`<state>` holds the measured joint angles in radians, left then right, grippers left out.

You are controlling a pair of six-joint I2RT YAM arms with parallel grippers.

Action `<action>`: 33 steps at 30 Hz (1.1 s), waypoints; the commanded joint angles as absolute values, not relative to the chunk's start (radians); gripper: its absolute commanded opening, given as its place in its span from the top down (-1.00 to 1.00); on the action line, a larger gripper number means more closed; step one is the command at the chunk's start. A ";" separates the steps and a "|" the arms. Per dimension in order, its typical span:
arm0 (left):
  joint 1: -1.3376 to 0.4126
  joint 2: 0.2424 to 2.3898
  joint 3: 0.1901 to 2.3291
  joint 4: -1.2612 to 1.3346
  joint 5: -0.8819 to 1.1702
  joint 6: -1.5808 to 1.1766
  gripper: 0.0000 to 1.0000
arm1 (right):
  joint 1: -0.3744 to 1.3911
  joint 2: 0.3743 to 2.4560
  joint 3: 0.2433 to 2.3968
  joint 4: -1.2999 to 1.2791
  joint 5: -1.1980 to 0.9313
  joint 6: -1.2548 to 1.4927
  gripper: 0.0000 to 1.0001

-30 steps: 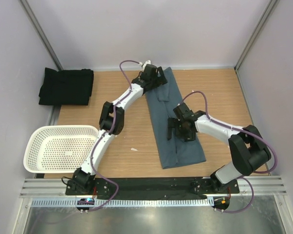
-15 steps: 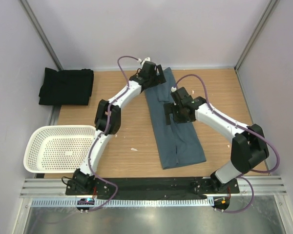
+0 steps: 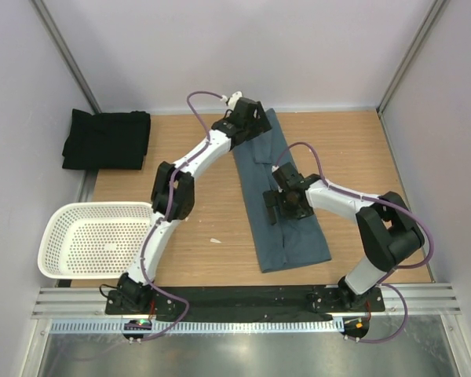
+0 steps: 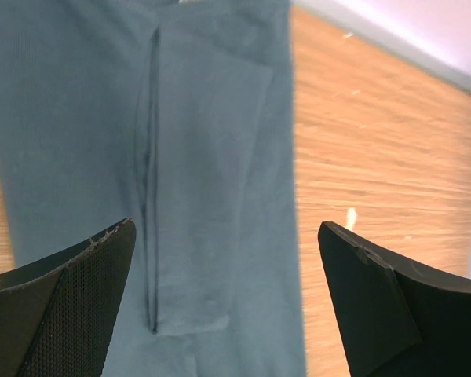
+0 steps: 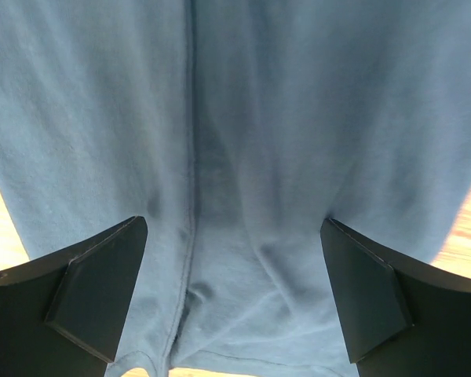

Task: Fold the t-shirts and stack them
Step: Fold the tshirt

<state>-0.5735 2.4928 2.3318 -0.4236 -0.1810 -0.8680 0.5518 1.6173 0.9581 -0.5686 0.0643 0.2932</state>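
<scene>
White links point(image 3: 201, 156), black joints point(image 3: 175, 194), purple cables point(image 3: 191, 103), black fingers point(image 4: 71, 306)

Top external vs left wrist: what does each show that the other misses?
Only top external: the folded black t-shirt at the far left, the white basket, and the right gripper over the middle of the blue-grey t-shirt. Only left wrist: the left gripper seen open, and a straight fold line down the cloth. Both: the blue-grey t-shirt on the wooden table.
</scene>
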 commanded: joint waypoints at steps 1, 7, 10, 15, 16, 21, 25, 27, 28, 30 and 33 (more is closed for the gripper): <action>-0.551 2.563 2.358 -0.446 -0.155 -0.919 -0.99 | 0.578 1.621 0.918 -0.488 0.038 0.340 -0.99; -0.522 2.637 2.384 -0.428 -0.075 -0.914 -1.00 | 0.623 1.635 0.874 -0.434 0.012 0.442 -0.99; -0.508 2.667 2.387 -0.413 -0.058 -0.910 -1.00 | 0.652 1.654 0.879 -0.422 0.012 0.486 -0.99; -0.488 2.692 2.391 -0.394 -0.017 -0.907 -1.00 | 0.735 1.680 0.903 -0.431 0.035 0.538 -0.99; -0.486 2.691 2.391 -0.394 -0.015 -0.896 -0.99 | 0.742 1.687 0.913 -0.445 0.041 0.545 -0.99; -0.482 2.628 2.366 -0.403 -0.006 -0.841 -1.00 | 0.758 1.681 0.959 -0.508 0.113 0.561 -0.99; -0.471 2.547 2.362 -0.394 0.050 -0.812 -0.99 | 0.756 1.671 1.101 -0.659 0.152 0.534 -0.99; -0.460 2.493 2.379 -0.390 0.077 -0.805 -0.99 | 0.756 1.660 1.204 -0.742 0.147 0.526 -0.99; -0.456 2.476 2.390 -0.388 0.107 -0.807 -1.00 | 0.753 1.657 1.332 -0.832 0.152 0.529 -0.99; -0.446 2.426 2.421 -0.393 0.130 -0.830 -0.99 | 0.741 1.651 1.519 -0.943 0.163 0.548 -0.99; -0.448 2.358 2.416 -0.431 0.118 -0.838 -0.99 | 0.683 1.600 1.613 -0.986 0.144 0.561 -1.00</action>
